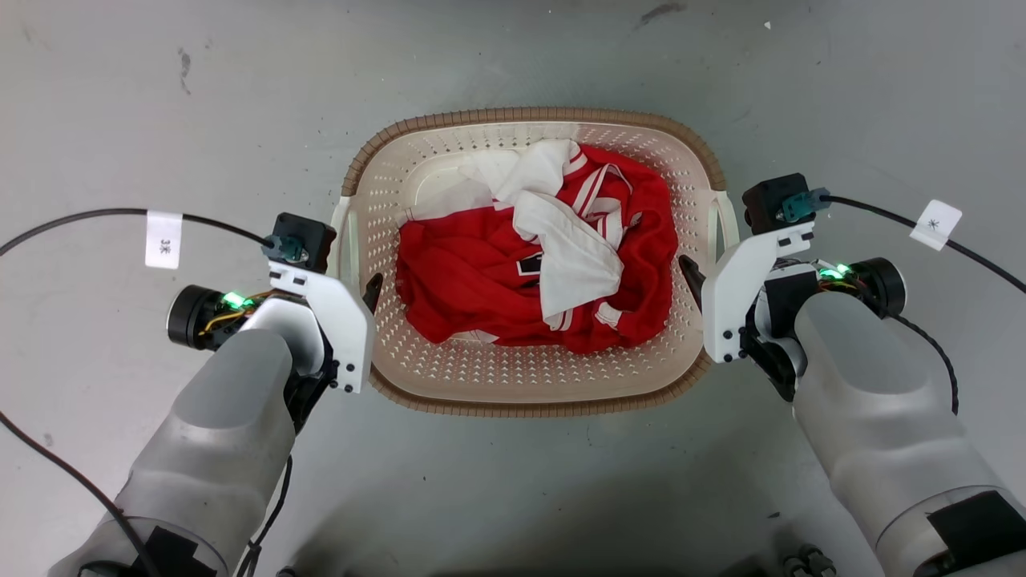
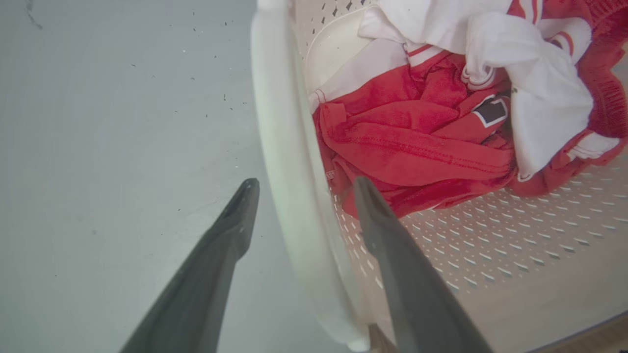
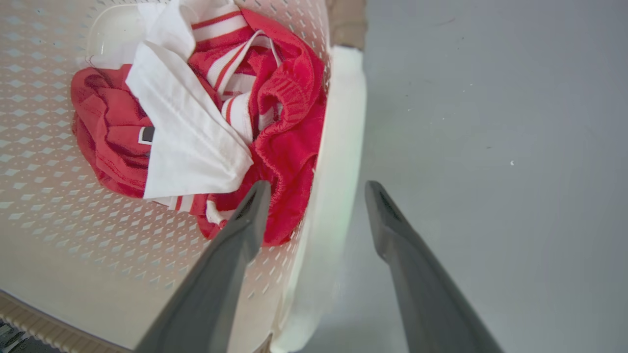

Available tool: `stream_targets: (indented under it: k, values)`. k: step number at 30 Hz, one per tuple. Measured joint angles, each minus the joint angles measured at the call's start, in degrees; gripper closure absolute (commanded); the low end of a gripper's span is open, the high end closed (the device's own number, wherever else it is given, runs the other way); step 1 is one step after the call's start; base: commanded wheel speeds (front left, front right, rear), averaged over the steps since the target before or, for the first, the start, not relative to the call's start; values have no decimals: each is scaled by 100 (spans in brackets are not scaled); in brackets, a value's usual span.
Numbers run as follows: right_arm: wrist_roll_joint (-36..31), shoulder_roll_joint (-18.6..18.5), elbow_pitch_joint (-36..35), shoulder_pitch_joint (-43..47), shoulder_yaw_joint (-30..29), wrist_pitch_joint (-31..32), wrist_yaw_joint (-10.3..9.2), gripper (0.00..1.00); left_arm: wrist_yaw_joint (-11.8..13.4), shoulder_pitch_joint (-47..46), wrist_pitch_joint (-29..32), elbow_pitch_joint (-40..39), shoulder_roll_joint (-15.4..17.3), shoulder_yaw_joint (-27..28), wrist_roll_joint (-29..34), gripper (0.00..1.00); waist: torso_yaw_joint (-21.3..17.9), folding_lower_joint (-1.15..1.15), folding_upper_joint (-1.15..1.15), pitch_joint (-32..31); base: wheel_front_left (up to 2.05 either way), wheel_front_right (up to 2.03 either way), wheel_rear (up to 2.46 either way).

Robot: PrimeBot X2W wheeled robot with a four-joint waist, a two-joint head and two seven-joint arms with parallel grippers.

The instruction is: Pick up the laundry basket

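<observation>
The cream laundry basket (image 1: 481,373) with perforated walls and a brown woven-look rim sits on the grey floor in front of me, holding red and white clothes (image 1: 529,256). My left gripper (image 2: 301,186) is open and straddles the basket's white left handle (image 2: 287,147), one finger outside, one inside the wall. My right gripper (image 3: 316,189) is open and straddles the white right handle (image 3: 338,147) the same way. In the head view the left gripper (image 1: 370,290) and right gripper (image 1: 691,272) sit at the basket's two sides.
Grey concrete floor (image 1: 160,104) surrounds the basket on all sides. Black cables with white tags (image 1: 163,239) trail from both wrists. Small dark fittings (image 1: 801,561) lie at the lower edge near my base.
</observation>
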Motion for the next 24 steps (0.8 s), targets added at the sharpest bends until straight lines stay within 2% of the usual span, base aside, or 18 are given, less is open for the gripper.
stream_targets:
  k: [8, 17, 18, 19, 20, 24]
  values:
    - [248, -1, 205, -197, 232, 191, 0, 0, -1, -176, 229, -98, 188, -583, -520, 0, 29, 0, 0, 168, 0, 0, 0]
    - [266, -1, 423, -355, 366, 185, 0, 0, -1, -310, 193, 25, 215, -957, -888, 0, 41, 0, 0, 286, 0, 0, 0]
    - [310, 0, 435, -357, 353, 193, 0, 58, -1, -323, 198, 43, 208, -980, -954, 45, 44, 0, 0, 293, 0, 0, 0]
    - [382, 0, 447, -357, 325, 183, 0, 94, -1, -336, 203, 46, 203, -1014, -996, 100, 47, 0, 0, 301, 0, 0, 0]
    - [435, -1, 457, -358, 297, 149, 0, 100, -2, -350, 203, 55, 200, -1043, -1042, 100, 50, 0, 0, 306, 0, 0, 0]
    - [510, 45, 502, -367, 378, 149, -1, 100, -7, -370, 230, 26, 145, -1177, -1260, 100, 65, -1, 0, 301, 0, 0, 0]
